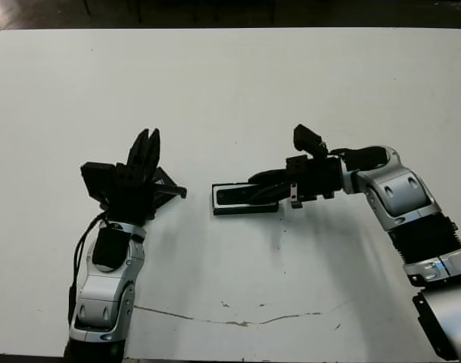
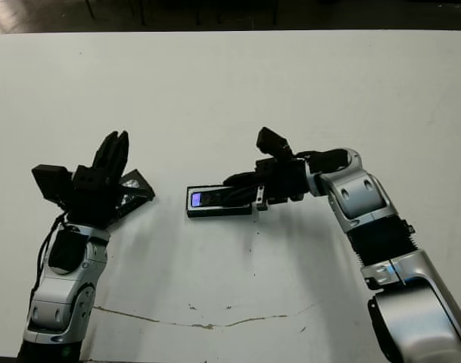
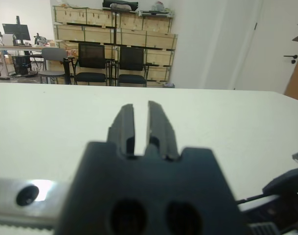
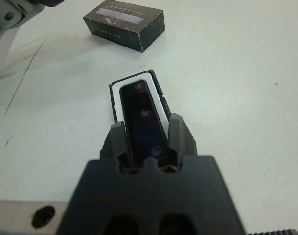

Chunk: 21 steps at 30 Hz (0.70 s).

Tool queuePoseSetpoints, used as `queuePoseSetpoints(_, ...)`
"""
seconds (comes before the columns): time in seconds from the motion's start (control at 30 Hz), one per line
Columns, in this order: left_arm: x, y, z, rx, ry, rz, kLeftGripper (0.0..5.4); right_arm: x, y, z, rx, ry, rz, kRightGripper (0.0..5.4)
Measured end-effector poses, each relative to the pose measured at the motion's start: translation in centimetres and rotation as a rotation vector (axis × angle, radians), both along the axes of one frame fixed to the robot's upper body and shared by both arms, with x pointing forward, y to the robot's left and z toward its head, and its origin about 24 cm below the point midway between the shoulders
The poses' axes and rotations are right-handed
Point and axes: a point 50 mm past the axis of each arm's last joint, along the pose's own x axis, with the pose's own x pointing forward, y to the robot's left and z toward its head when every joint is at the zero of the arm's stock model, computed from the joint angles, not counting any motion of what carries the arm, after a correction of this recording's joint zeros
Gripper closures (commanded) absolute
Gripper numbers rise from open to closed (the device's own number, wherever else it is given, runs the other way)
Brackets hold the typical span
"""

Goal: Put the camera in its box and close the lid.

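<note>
The camera (image 4: pixel 141 115), a slim black bar with a bluish reflection (image 2: pixel 196 199) at one end, lies lengthwise in the white-lined box (image 2: pixel 191 212) at mid-table. My right gripper (image 4: pixel 146 142) is shut on the camera's near end, one finger on each long side, low over the box. The lid (image 4: pixel 124 24), black with a silvery strip, rests on the table left of the box, partly hidden behind my left gripper (image 1: pixel 147 140). That gripper is raised off the table, its fingers (image 3: pixel 126 122) pointing away from me and nearly together, holding nothing.
A thin brown crack line (image 1: pixel 238 321) runs across the white table (image 1: pixel 230 91) near its front edge. Beyond the table, the left wrist view shows chairs (image 3: pixel 92 63) and wooden crates (image 3: pixel 114 34).
</note>
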Motion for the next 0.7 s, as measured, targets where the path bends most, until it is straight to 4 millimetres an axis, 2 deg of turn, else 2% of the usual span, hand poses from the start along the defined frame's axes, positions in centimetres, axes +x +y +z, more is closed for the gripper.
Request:
queuePoseSetpoints(0.13,-0.1,0.0,-0.1,0.007,0.003,0.007,5.40,-0.2,0.2,0.1,-0.012,-0.025,-0.004,5.28)
queuePoseSetpoints(0.27,-0.1,0.0,-0.1,0.010,0.006,0.009,5.40,-0.5,0.4,0.6,-0.008,-0.039,-0.032,4.52)
queuePoseSetpoints(0.37,-0.1,0.0,-0.1,0.010,0.007,0.008,5.40,-0.7,1.1,2.2,0.065,-0.127,-0.008,3.84)
queuePoseSetpoints(0.43,-0.2,0.1,-0.1,0.010,0.010,0.011,5.40,-0.7,0.9,3.5,0.113,-0.200,-0.019,3.42)
queuePoseSetpoints(0.6,-0.2,0.1,-0.1,0.006,0.009,0.010,5.40,-0.7,-1.5,6.1,0.161,-0.307,-0.076,2.33)
queuePoseSetpoints(0.7,-0.1,0.1,0.0,0.007,0.005,0.007,5.40,-0.7,-2.4,7.0,0.192,-0.329,-0.088,1.73)
